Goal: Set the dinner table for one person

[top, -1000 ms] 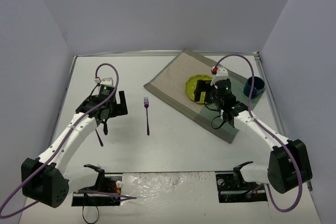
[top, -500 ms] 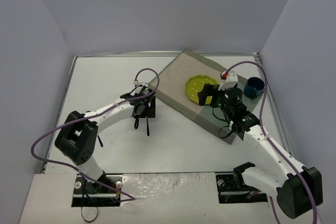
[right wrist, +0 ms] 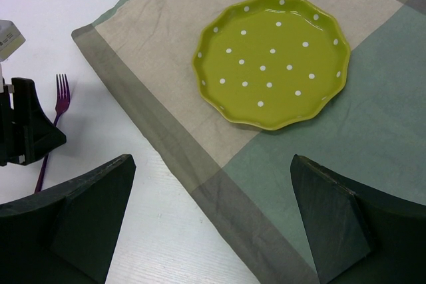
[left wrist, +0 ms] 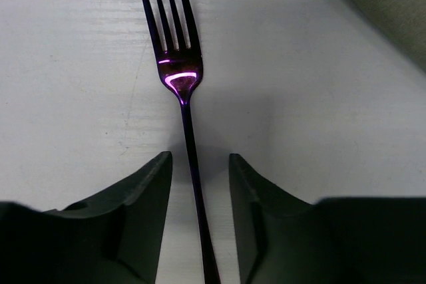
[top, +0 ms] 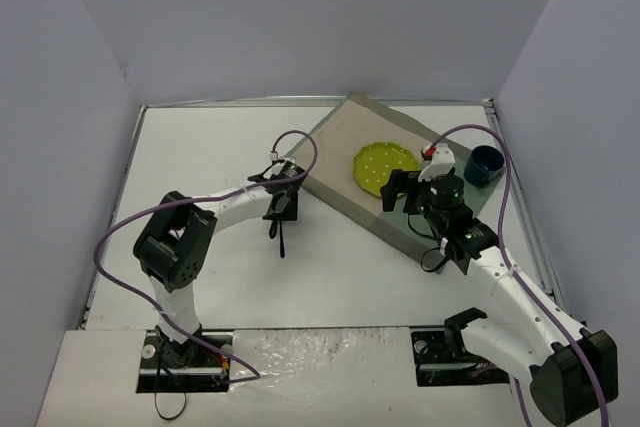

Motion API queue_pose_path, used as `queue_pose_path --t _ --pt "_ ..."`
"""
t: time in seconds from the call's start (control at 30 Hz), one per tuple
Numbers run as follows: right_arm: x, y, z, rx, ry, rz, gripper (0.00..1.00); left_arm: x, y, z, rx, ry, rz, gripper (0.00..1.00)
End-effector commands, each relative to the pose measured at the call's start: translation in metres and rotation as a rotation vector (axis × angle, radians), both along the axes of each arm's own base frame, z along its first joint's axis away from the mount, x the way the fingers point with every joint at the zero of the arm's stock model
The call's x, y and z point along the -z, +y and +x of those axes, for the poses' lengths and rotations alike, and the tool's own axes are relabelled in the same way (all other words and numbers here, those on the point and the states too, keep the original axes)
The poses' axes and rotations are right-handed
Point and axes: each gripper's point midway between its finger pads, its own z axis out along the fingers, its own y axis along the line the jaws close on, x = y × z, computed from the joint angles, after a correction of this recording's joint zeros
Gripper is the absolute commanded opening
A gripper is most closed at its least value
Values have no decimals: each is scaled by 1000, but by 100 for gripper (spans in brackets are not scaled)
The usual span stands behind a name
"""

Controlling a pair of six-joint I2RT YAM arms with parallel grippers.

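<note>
**Left jaws.** The left jaws are part-way spread and straddle the handle of a purple fork [left wrist: 178, 64] [top: 281, 241]. In the left wrist view a strip of bare surface shows on each side of the handle, so neither finger [left wrist: 133, 217] touches it and nothing is pinched. The fork lies flat on the desk [left wrist: 80, 64]. Its handle runs back between the fingers, and its tines point straight ahead, away from the jaws. A corner of the placemat [left wrist: 393, 4] lies ahead of the jaws and to their right, apart from the fork.

**Right jaws.** The right jaws are spread wide, with nothing between the fingers [right wrist: 86, 211]. They hang over the near border of the beige-and-green placemat [right wrist: 153, 44] [top: 335, 142]. A yellow-green dotted plate [right wrist: 271, 61] [top: 386, 165] rests on the placemat ahead of these jaws, nearer the right finger. The fork [right wrist: 61, 94] lies ahead and to the left, beyond the left finger and off the placemat. A dark blue cup [top: 487, 165] stands to the right of the right jaws, near the placemat's far right edge. Whether it touches the cloth cannot be told.

**Desk.** The white desk [top: 200, 147] [right wrist: 166, 231] lies beneath both sets of jaws and carries the fork, placemat, plate and cup. In the top view the placemat sits askew on its far right part, between the two sets of jaws and beyond them.
</note>
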Motion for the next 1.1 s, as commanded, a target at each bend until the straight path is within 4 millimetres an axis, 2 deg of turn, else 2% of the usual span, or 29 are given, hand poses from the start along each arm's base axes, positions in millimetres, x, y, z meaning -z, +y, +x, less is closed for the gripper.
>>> queue_pose_path --t 0.0,0.17,0.3,0.37,0.43,0.53,0.67,0.77,0.87,1.07 --pt "-21 -2 5 8 -76 15 100 -14 -8 8 -3 -48 -49 31" --pt "-18 -2 6 8 -66 11 100 -3 -2 2 -10 -23 -52 16" --pt "-17 -4 5 20 -68 8 100 9 4 -4 -19 1 -55 10" --pt "-17 -8 5 38 -72 3 100 14 7 -6 -22 12 -62 4" --pt "-17 -8 4 38 -74 1 100 15 9 -7 -16 13 -62 0" --pt "-16 -8 4 36 -72 1 100 6 8 -6 7 -4 -70 0" --pt "-21 -9 1 35 -82 7 100 -29 4 6 99 -77 -62 0" --pt "-29 -10 -2 36 -97 18 100 -76 -7 29 191 -190 -59 0" --pt "-34 -9 -5 31 -105 31 100 -103 -14 49 280 -240 -10 0" --pt "-43 -12 -11 33 -121 41 100 -150 -53 99 415 -334 -11 0"
